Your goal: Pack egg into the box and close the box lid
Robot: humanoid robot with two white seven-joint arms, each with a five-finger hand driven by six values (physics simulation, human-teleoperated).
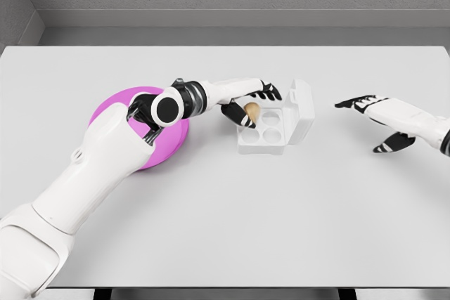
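Meanwhile, the left hand [249,105] reached across the white table [225,230] from the left, its dark fingers [269,92] curled around a tan egg [251,110] and holding it over the far-left part of the white egg box [271,131]. Whether the egg already touched a cup could not be told. The box sat near the middle of the table, its round cups facing up and its lid [304,107] standing open, raised on the right side. A pink plate [144,135] lay to the left of the box, partly hidden under the left forearm. The right hand [373,121] hovered well apart to the right of the box, its fingers spread and relaxed, holding nothing, with the fingertips pointing left toward the lid.
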